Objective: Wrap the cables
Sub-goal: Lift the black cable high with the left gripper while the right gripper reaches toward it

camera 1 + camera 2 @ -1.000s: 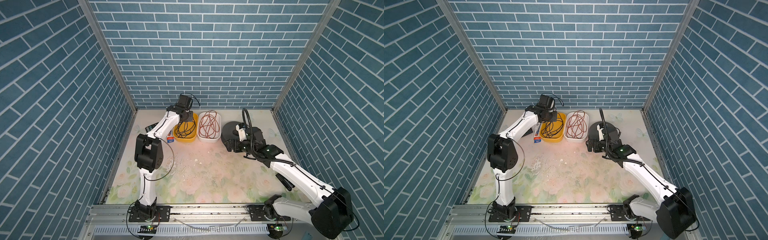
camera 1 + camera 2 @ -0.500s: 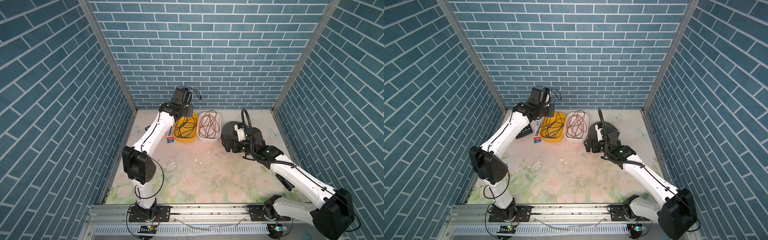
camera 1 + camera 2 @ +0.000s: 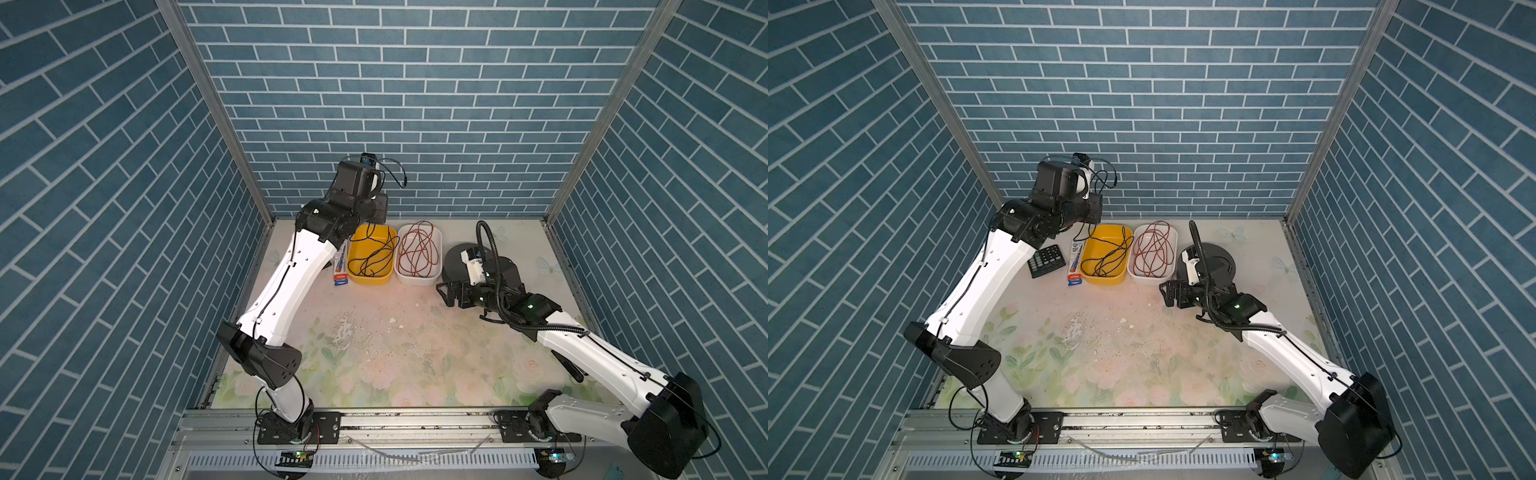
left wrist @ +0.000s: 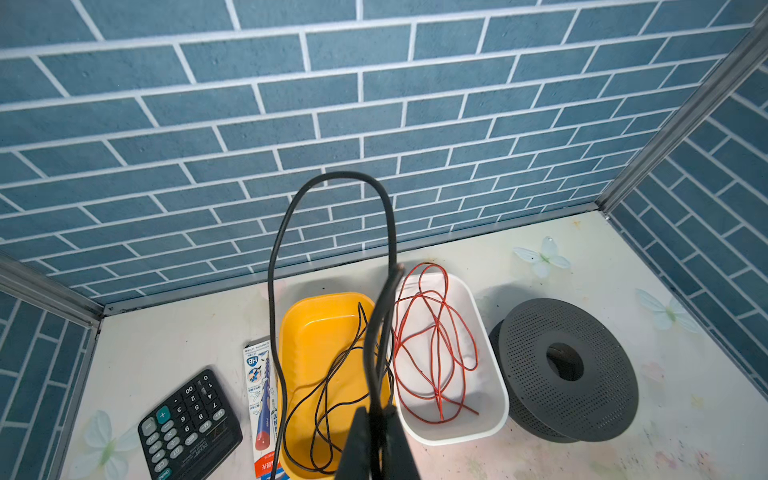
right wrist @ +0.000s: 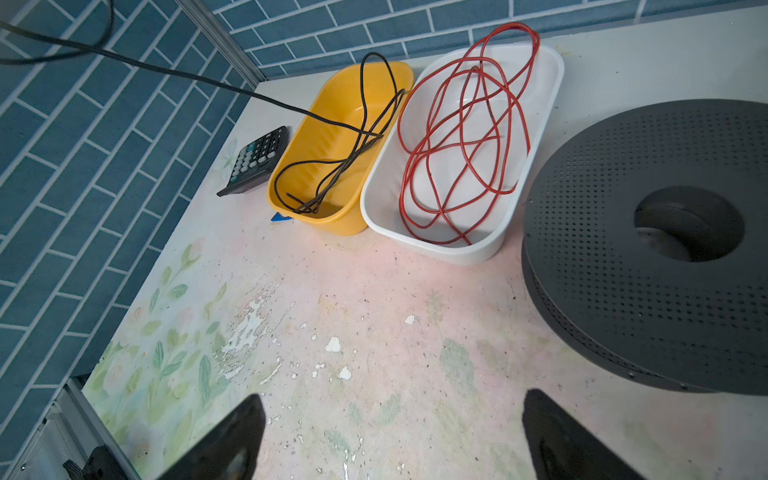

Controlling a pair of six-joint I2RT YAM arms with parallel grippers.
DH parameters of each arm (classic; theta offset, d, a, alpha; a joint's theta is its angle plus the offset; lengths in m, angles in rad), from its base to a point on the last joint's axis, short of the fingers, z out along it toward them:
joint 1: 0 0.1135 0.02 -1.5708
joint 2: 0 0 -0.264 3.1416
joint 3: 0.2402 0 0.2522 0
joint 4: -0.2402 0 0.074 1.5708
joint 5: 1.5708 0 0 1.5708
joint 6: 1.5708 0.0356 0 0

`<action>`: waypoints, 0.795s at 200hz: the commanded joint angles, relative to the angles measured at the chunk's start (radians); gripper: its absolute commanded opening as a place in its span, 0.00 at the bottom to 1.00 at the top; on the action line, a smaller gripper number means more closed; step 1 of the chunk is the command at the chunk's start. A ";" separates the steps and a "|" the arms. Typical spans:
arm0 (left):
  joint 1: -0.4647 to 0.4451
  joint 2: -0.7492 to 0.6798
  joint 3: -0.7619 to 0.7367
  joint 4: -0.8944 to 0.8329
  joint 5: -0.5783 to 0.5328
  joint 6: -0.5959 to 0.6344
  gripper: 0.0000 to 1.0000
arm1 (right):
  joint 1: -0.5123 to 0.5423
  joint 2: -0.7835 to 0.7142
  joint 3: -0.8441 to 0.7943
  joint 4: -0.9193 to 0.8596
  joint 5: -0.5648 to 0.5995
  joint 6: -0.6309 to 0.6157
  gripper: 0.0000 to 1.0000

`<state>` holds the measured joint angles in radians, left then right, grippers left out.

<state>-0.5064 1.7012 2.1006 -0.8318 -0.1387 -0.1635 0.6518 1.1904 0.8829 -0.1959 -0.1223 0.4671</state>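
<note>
The black cable (image 4: 271,266) rises in a tall loop from the yellow bin (image 4: 316,316), where the rest of it lies in loose coils (image 5: 332,174). My left gripper (image 4: 379,409) is shut on the cable, and a short end sticks up past the fingers. In both top views that arm is raised high above the yellow bin (image 3: 370,279), close to the back wall. The grey perforated spool (image 4: 598,399) lies flat at the right (image 3: 509,270). My right gripper (image 5: 390,399) is open and empty, low over the table just left of the spool (image 5: 623,299).
A white bin (image 4: 494,374) holding red wire (image 4: 432,332) stands between the yellow bin and the spool. A calculator (image 4: 189,424) and a pencil box (image 4: 259,395) lie left of the yellow bin. Brick walls enclose the table on three sides.
My left arm has risen and moved back from the wall, drawing the black cable up out of the yellow bin. The right gripper has barely moved.
</note>
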 commanded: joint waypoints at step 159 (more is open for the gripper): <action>-0.063 -0.142 0.014 -0.095 -0.073 0.032 0.00 | 0.065 0.654 0.362 0.531 -0.102 0.157 0.78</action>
<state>-0.5636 1.5753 2.1452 -0.9485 -0.1947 -0.1429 0.6937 1.7935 1.1400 0.2714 -0.2024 0.5995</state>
